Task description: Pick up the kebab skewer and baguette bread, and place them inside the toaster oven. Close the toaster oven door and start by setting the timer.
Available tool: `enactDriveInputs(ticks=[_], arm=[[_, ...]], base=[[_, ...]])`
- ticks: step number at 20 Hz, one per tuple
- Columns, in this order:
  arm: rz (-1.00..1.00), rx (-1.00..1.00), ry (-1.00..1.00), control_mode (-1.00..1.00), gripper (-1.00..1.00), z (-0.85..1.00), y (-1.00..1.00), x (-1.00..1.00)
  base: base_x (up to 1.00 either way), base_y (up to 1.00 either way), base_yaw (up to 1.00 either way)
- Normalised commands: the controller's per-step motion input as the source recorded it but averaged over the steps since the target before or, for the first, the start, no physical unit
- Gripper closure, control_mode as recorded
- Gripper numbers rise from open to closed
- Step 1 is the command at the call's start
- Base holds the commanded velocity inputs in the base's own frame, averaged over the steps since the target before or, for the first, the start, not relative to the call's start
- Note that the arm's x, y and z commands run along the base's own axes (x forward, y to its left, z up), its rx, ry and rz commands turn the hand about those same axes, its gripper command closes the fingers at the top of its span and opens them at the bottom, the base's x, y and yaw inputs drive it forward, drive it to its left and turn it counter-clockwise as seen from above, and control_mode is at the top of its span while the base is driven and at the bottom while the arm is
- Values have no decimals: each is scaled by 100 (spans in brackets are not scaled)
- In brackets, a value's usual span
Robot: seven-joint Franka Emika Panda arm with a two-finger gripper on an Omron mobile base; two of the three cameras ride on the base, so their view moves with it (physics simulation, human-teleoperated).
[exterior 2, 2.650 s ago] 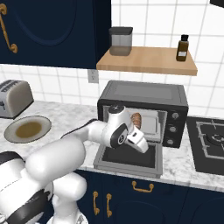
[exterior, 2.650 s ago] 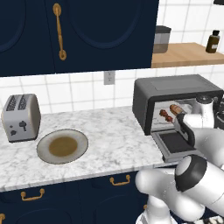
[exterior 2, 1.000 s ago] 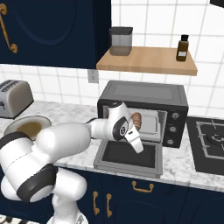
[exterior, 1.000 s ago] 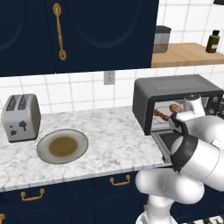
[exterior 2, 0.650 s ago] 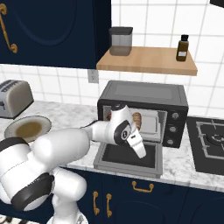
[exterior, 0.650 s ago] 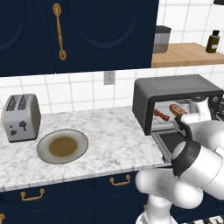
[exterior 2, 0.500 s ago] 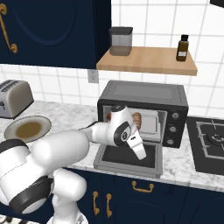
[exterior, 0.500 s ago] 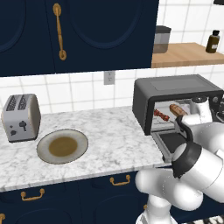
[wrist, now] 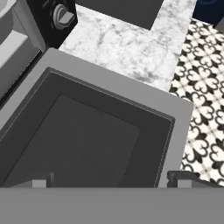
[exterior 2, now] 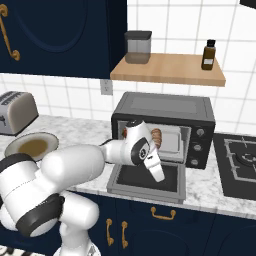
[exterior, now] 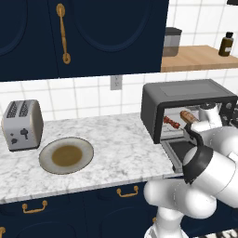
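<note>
The arm has drawn back from the oven [exterior: 186, 97], jaws released and empty above the lowered door [wrist: 96, 144]. Skewer [exterior: 172, 122] and baguette [exterior: 188, 115] lie inside on the rack. Closing the door looks next.

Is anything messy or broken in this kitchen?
Nothing looks spilled or broken. The toaster oven door hangs open, with the baguette bread and kebab skewer lying inside. That fits the job. The grey plate sits flat beside the silver toaster.
</note>
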Motion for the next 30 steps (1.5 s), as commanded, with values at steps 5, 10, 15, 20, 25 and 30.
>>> enactDriveInputs(ticks=[5, 10, 15, 20, 25, 30], arm=[[-9, 0, 0, -100, -100, 0, 0, 14], [-6, 0, 0, -100, -100, 0, 0, 13], [-3, 0, 0, -100, -100, 0, 0, 10], [-2, 2, 0, -100, -100, 0, 0, 12], [-2, 3, 0, -100, -100, 0, 0, 17], [-1, 3, 0, -100, -100, -2, 0, 24]], base=[[0, 0, 0], [0, 0, 0], [0, 0, 0], [0, 0, 0], [0, 0, 0], [0, 0, 0]])
